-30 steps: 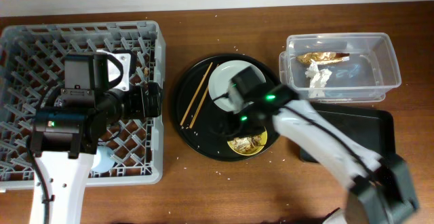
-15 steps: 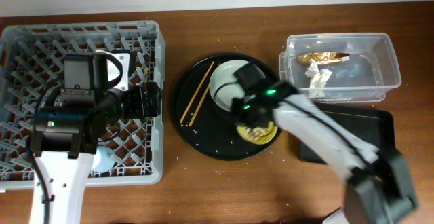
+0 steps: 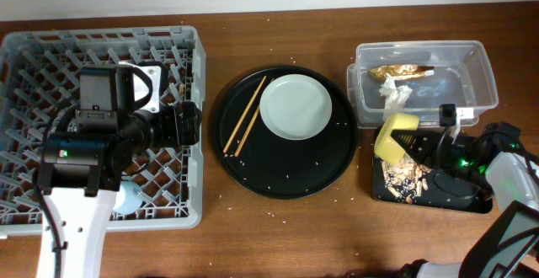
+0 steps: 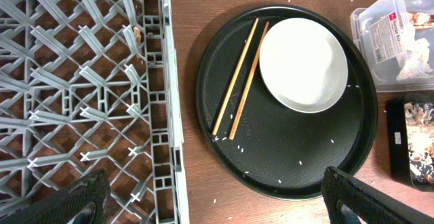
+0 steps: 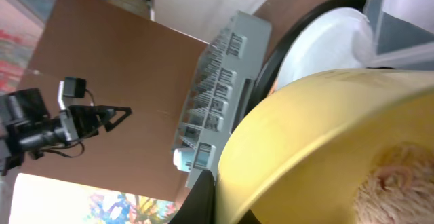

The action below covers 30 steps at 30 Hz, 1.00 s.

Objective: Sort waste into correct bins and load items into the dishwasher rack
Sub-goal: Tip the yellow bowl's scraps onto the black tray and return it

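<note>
Over the black bin (image 3: 429, 205) at 4 o'clock, the right gripper (image 3: 425, 141) gripped the tipped bowl (image 3: 396, 136), gone from the round tray (image 3: 253, 173); scraps (image 3: 404, 179) lay dumped below, so the rack (image 3: 50, 67) likely came next. The left gripper (image 3: 187, 125) hung open at 9 o'clock.

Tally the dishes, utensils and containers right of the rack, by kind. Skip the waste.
Plates: 1, the plate
Bowls: 1, the bowl
Chopsticks: 2, the chopsticks
Trays: 2, the round tray and the rectangular tray
Tubs: 1, the tub
Total: 7
</note>
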{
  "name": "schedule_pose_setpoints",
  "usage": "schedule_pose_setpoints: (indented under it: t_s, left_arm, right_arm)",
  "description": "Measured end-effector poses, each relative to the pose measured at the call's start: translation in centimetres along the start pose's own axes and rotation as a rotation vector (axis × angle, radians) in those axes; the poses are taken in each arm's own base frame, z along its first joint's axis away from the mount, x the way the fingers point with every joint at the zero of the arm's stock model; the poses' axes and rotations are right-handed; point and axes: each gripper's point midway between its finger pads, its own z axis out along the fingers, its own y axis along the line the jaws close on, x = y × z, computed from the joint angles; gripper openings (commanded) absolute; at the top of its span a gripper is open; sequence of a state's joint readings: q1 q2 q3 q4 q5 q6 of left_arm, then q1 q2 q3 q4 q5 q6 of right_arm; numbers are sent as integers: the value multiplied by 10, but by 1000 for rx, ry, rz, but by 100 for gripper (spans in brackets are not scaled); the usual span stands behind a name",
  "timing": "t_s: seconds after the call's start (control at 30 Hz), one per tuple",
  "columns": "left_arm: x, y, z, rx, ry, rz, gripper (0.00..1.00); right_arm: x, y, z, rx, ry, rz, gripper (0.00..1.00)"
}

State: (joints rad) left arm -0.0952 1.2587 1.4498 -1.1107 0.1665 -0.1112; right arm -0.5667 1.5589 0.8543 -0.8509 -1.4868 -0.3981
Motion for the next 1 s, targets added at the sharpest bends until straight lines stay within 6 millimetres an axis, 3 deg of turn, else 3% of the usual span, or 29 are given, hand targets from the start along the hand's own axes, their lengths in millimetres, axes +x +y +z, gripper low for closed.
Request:
schedule_pose_setpoints:
  t_s: [0.23, 0.4, 0.53, 0.57, 0.63, 0.7, 0.77, 0.8, 0.83, 0.9, 0.97, 1.0]
  left_arm:
    - [0, 0, 0, 0, 0, 0, 99]
    - [0, 0, 0, 0, 0, 0, 99]
    - [0, 0, 0, 0, 0, 0, 99]
    - [0, 0, 0, 0, 0, 0, 99]
    - [0, 0, 0, 0, 1, 0, 99]
    - [0, 0, 0, 1, -1, 0, 99]
    - [0, 0, 0, 0, -1, 0, 99]
    - [0, 0, 0, 0, -1, 0, 99]
    - [0, 0, 0, 0, -1, 0, 99]
    - [0, 0, 0, 0, -1, 0, 99]
    - [0, 0, 0, 0, -1, 0, 99]
    - [0, 0, 0, 0, 0, 0, 99]
  right_arm:
    - [-6, -1, -1, -7, -13, -10, 4]
    - [-13, -14, -20, 60, -70, 106, 4]
    - [1, -28, -20, 153, -28, 191, 4]
    - [5, -23, -18, 134, -18, 217, 4]
    - [9, -31, -11, 182, 24, 179, 4]
    - [15, -22, -8, 150, 39, 181, 4]
    - [19, -35, -8, 233, 66, 217, 4]
    - [35, -31, -7, 267, 121, 295, 4]
    - [47, -26, -2, 323, 209, 308, 4]
    - [50, -11, 13, 393, 347, 221, 4]
    - [52, 8, 42, 441, 492, 48, 4]
    - [61, 17, 70, 479, 584, -72, 4]
